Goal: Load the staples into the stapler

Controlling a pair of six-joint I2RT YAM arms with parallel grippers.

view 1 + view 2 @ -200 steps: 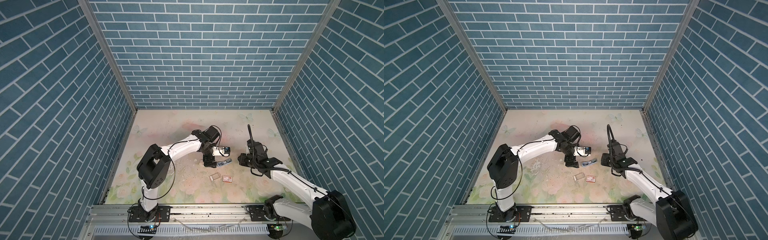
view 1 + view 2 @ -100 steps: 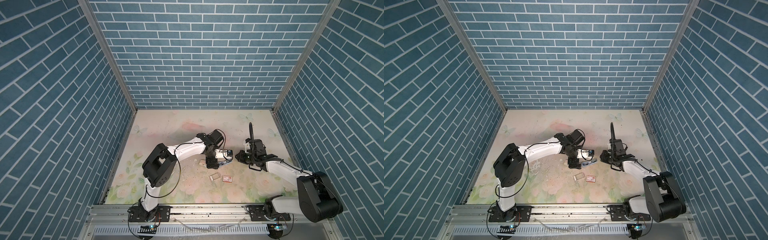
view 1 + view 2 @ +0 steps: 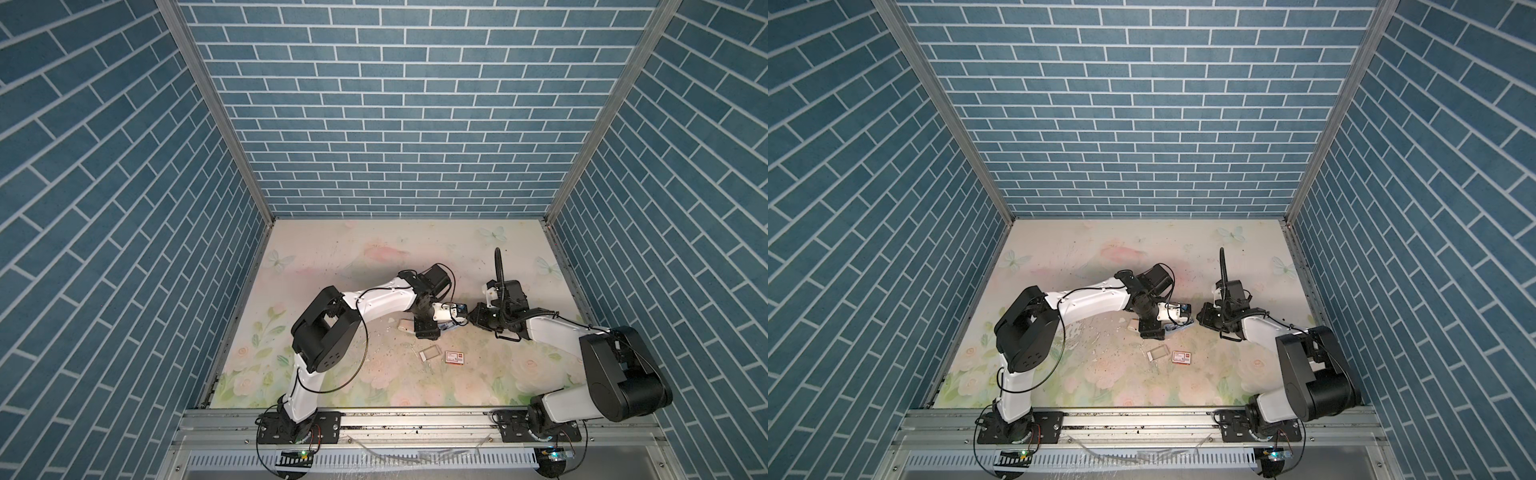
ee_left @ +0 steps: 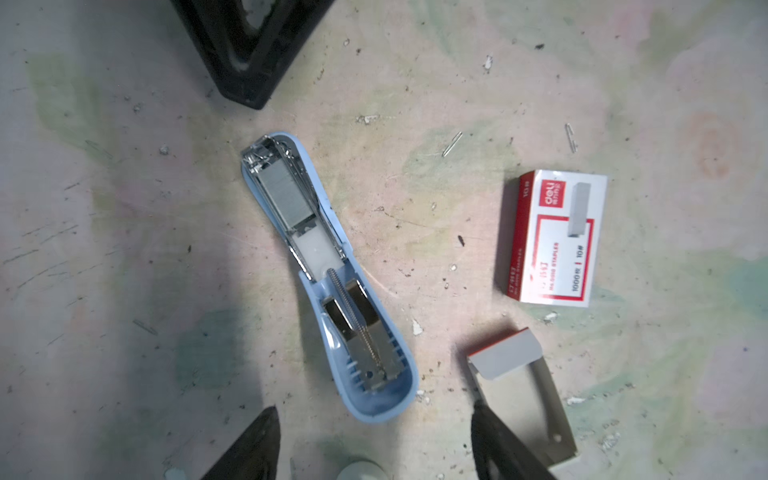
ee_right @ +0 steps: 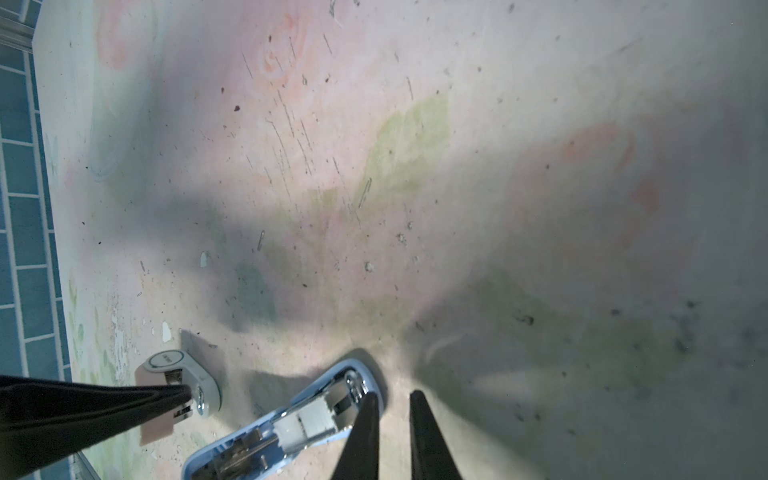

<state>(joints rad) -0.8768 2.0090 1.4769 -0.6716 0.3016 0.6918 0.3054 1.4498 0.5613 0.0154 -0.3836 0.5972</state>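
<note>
The light blue stapler [image 4: 328,266] lies opened flat on the floral table, also visible in a top view [image 3: 445,328]. A silvery strip of staples [image 4: 286,195] sits in its channel. My left gripper [image 4: 372,415] is open just above the stapler's rear end, touching nothing. My right gripper [image 5: 394,397] is at the stapler's front tip [image 5: 357,382]. Its jaws are almost together with only a slit of table between them, and one finger [image 5: 365,419] overlaps the tip. The red-and-white staple box [image 4: 552,237] and its grey tray [image 4: 523,399] lie beside the stapler.
A second, white-and-pink stapler [image 5: 183,374] lies just beyond my left gripper, also in both top views [image 3: 405,324] [image 3: 1133,325]. Loose staples [image 4: 452,143] and paint flecks are scattered about. Brick walls enclose the table, and a metal rail [image 3: 415,424] runs along its front.
My left jaws have narrowed somewhat. My right arm has folded down and its gripper has come down at the stapler's tip, with its jaws drawn closer together.
</note>
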